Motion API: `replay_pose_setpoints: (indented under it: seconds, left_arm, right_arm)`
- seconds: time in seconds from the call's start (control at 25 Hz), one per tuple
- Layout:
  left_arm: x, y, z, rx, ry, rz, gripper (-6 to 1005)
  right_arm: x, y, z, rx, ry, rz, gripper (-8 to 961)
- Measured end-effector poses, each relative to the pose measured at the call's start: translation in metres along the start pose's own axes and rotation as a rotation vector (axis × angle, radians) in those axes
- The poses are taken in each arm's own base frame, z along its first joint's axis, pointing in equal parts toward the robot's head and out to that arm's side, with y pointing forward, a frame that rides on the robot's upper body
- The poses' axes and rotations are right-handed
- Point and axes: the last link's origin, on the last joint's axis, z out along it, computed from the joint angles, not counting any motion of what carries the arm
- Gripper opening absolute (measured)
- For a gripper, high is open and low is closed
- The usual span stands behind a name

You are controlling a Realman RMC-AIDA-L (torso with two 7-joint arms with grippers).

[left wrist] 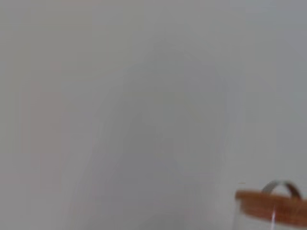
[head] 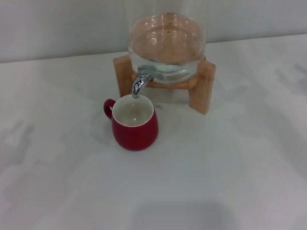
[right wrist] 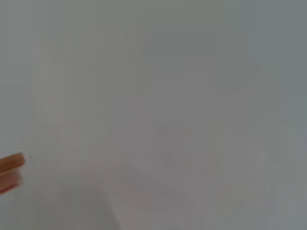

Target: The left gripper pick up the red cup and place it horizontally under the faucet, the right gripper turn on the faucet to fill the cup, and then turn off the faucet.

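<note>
The red cup stands upright on the white table, its white inside facing up and its loop handle pointing left. It sits directly below the spout of the chrome faucet. The faucet sticks out of the clear glass dispenser jar, which rests on a wooden stand. Neither the left gripper nor the right gripper shows in any view. The left wrist view shows only a plain wall and the jar's wooden lid with its metal handle. The right wrist view shows a plain wall and a wooden edge.
The white table spreads around the cup and stand. A pale wall rises behind the jar. A soft shadow lies on the table near the front edge.
</note>
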Motion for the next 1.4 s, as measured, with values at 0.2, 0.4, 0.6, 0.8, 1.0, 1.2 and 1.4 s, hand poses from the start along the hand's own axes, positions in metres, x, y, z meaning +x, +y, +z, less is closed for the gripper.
replay_pose_setpoints:
  seconds: [0.2, 0.4, 0.6, 0.8, 1.0, 1.2, 1.4]
  left_arm:
    - [0.017, -0.004, -0.02, 0.004, -0.018, -0.127, 328]
    - [0.029, -0.001, -0.044, 0.009, -0.016, -0.116, 326]
    - [0.035, 0.005, -0.066, 0.036, 0.046, -0.062, 324]
    - [0.034, 0.008, -0.081, 0.08, 0.078, -0.072, 480]
    - [0.034, 0.008, -0.083, 0.083, 0.076, -0.078, 667]
    - [0.033, 0.007, -0.083, 0.091, 0.075, -0.077, 778]
    - [0.033, 0.004, -0.08, 0.102, 0.076, -0.081, 839]
  right_arm:
    - [0.001, 0.003, -0.002, -0.021, 0.004, 0.002, 750]
    - [0.003, 0.002, -0.005, -0.02, 0.008, 0.005, 750]
    - [0.003, 0.003, -0.006, -0.024, 0.01, 0.004, 749]
    - [0.005, 0.007, -0.007, -0.057, 0.031, -0.016, 749]
    - [0.005, 0.017, -0.006, -0.111, 0.083, -0.061, 748]
    - [0.002, 0.03, -0.007, -0.159, 0.139, -0.063, 749]
    - [-0.002, 0.063, 0.001, -0.244, 0.208, -0.095, 750]
